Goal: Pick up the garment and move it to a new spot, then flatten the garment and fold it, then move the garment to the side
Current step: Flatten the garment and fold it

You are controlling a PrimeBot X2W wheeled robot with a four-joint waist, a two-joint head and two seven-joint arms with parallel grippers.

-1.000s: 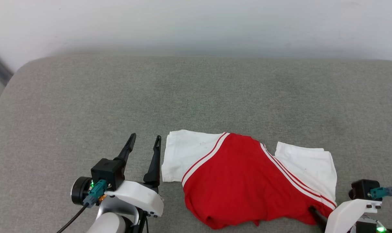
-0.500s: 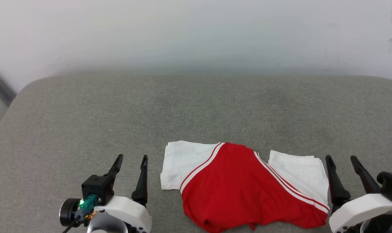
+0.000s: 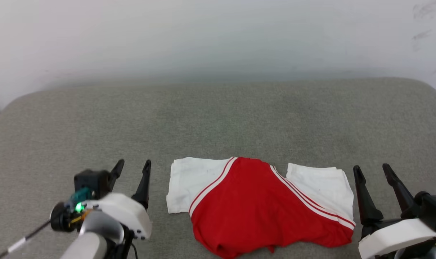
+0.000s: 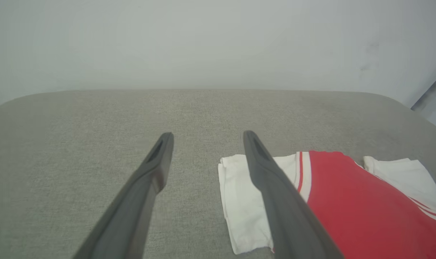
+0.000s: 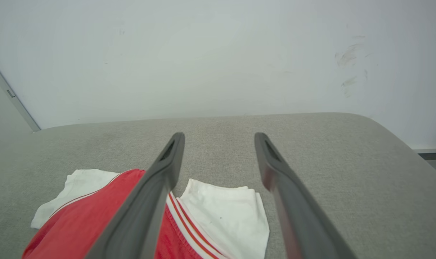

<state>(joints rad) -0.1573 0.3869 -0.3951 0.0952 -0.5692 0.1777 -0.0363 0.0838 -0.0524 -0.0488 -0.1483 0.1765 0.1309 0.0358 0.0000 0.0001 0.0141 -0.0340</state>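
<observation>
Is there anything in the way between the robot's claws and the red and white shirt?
No, nothing visible. The garment lies on the grey cushion between the left gripper and the right gripper, both open and holding nothing. Just bare cushion separates each from the garment's white edges.

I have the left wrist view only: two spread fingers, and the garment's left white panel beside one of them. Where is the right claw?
Observer: In the head view the right claw sits open just past the right white panel of the garment, with nothing between its fingers.
Reviewer: On my view one finger overlaps the cloth. Is it touching?
Observer: No. The head view shows the left claw off to the garment's left, with a strip of grey cushion between them.
Reviewer: How does the garment's near edge look?
Observer: In the head view the red near edge is rumpled and uneven, not a straight fold line.
</observation>
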